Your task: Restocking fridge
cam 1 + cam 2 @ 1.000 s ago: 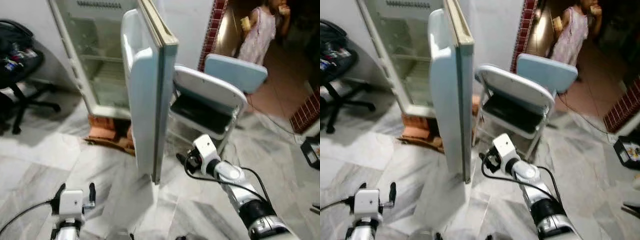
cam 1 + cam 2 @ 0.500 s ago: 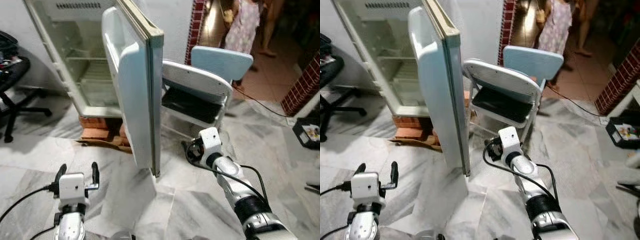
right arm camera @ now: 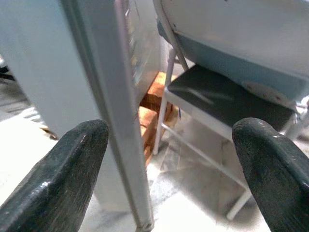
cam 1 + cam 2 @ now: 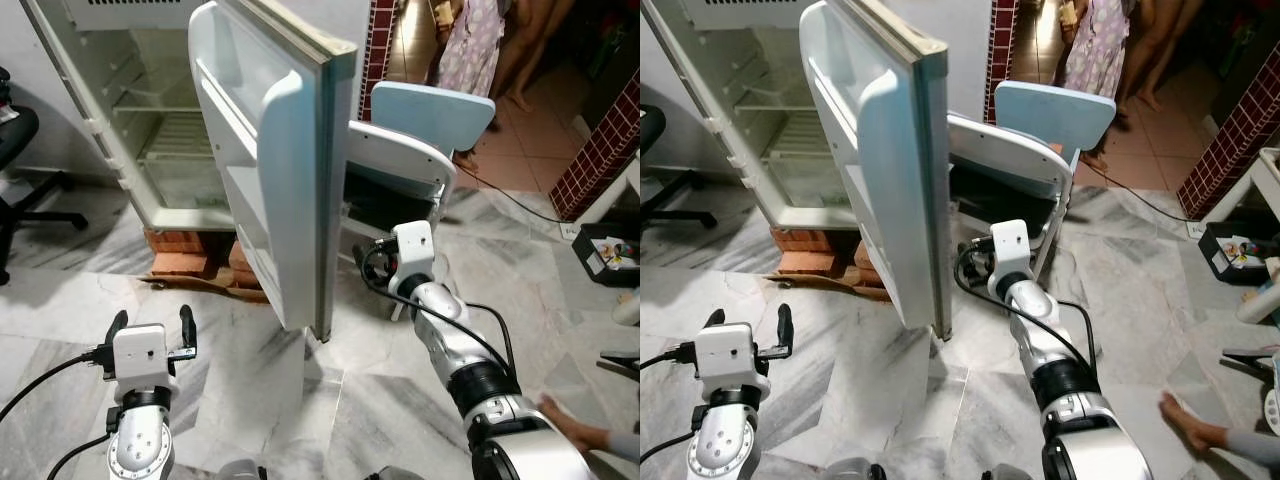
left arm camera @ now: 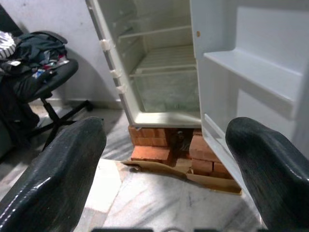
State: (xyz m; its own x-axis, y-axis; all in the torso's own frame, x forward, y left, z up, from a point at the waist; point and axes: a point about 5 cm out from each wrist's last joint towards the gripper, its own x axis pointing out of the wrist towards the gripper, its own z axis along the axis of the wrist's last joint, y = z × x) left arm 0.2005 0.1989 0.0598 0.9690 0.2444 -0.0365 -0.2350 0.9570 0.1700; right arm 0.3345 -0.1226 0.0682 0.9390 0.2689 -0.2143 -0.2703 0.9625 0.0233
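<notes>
**Fridge open, shelves bare, nothing in hand**

While the office chair (image 4: pixel 20 150) sits off to my far left, my left claw (image 4: pixel 150 335) hangs low over the marble floor, fingers spread wide and holding nothing. Ahead stands the fridge (image 4: pixel 130 130) on bricks, its door (image 4: pixel 280 190) swung open, its shelves bare as far as I can see. My right claw (image 3: pixel 164 169), wide open and empty, sits beside the door's outer edge, before the folding chair (image 4: pixel 420 170). I judge the restocking barely begun: no goods picked up.
</notes>
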